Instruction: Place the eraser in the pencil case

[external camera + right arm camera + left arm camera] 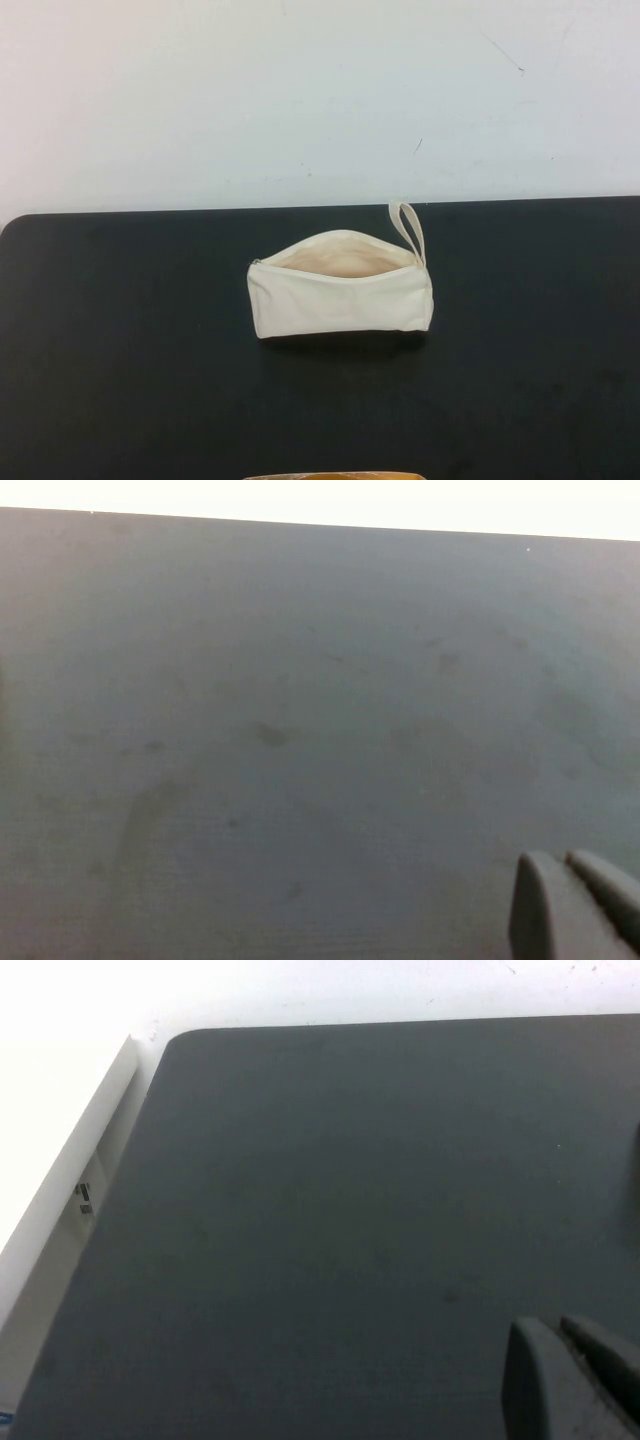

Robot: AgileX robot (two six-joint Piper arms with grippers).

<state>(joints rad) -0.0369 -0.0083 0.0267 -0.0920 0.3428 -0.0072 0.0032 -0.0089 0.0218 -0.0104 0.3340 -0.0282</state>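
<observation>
Pencil case stands upright near the middle of the black table, closer to the far edge, zip mouth open and facing up, pale lining showing inside. Loop strap sticks out at its right end, toward the far right corner. Eraser: not visible in any view. My left end effector hangs over bare table near the left edge, fingers pressed together, holding nothing. My right end effector hangs over bare table too, fingers likewise together and empty.
</observation>
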